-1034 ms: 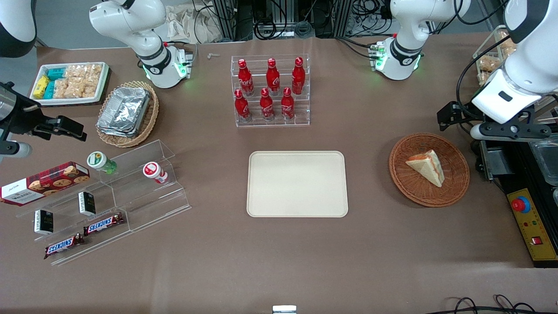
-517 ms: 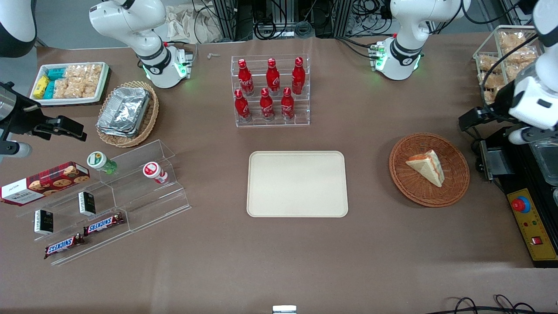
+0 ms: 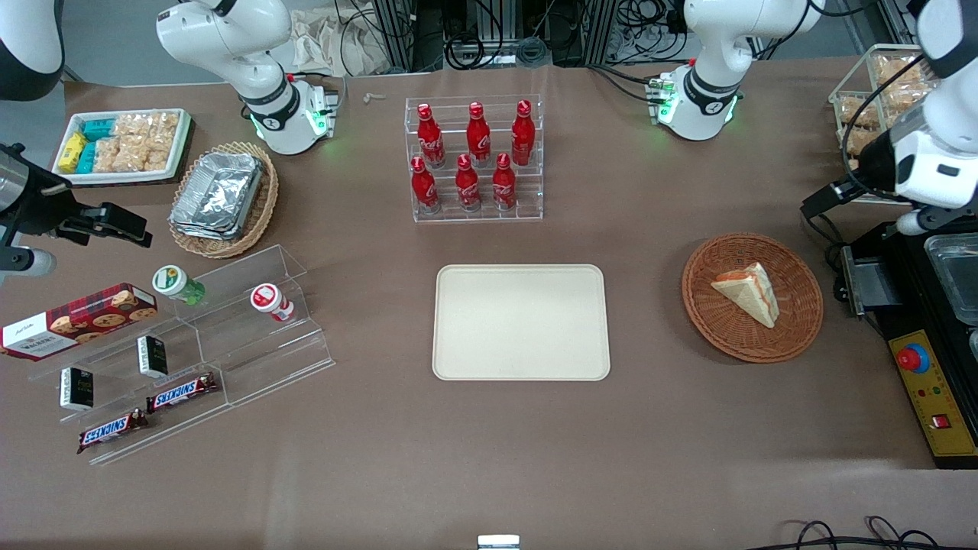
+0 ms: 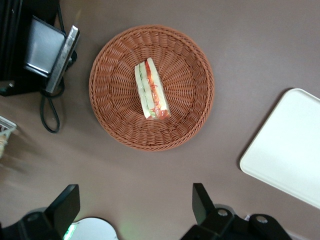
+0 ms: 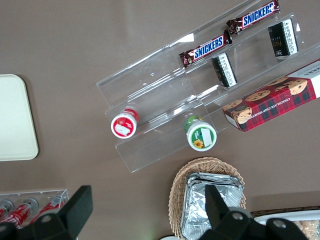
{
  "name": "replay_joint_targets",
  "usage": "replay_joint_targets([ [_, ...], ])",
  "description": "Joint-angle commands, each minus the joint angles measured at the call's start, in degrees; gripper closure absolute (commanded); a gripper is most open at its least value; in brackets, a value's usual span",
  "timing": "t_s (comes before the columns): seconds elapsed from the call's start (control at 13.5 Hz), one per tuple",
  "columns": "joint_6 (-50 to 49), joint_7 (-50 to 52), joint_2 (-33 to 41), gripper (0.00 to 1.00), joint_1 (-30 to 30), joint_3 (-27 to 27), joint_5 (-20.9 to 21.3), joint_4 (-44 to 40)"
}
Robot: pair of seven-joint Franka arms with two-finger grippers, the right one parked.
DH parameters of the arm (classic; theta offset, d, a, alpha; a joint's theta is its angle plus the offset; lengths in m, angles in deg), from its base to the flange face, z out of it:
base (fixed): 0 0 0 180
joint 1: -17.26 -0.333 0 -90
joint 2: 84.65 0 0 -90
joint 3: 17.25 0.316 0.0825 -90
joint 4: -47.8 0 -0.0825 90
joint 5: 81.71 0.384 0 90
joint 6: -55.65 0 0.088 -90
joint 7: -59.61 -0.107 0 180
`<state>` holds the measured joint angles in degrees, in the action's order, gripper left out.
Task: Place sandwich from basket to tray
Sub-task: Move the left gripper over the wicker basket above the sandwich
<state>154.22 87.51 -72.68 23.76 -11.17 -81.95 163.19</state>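
Approach step: my gripper (image 4: 135, 210) hangs high above the table, fingers (image 4: 200, 200) spread wide, nothing in them. Sandwich (image 3: 747, 291) lies in the basket (image 3: 795, 336), on its side, filling stripe up. Next: drop straight down, pinch across the bread faces, lift, carry to the tray (image 3: 521, 321) nearby. Black box (image 3: 867, 283) sits just beside the basket, bottle rack (image 3: 475, 160) well apart; path looks open

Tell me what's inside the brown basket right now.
Only the sandwich lies in the basket, on its woven bottom. What lies under the sandwich is covered. The gripper hangs open above the table beside the basket, holding nothing.
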Motion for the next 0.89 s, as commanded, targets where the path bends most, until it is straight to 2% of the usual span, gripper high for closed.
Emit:
replay_joint_targets([
  [0.0, 4.8, 5.4, 2.2, 0.00, 0.4, -0.2, 0.9, 5.5],
  [0.3, 11.5, 7.6, 1.6, 0.00, 0.4, -0.2, 2.6, 10.5],
  [0.81, 19.2, 13.8, -8.1, 0.00, 0.2, 0.1, 4.1, 11.1],
])
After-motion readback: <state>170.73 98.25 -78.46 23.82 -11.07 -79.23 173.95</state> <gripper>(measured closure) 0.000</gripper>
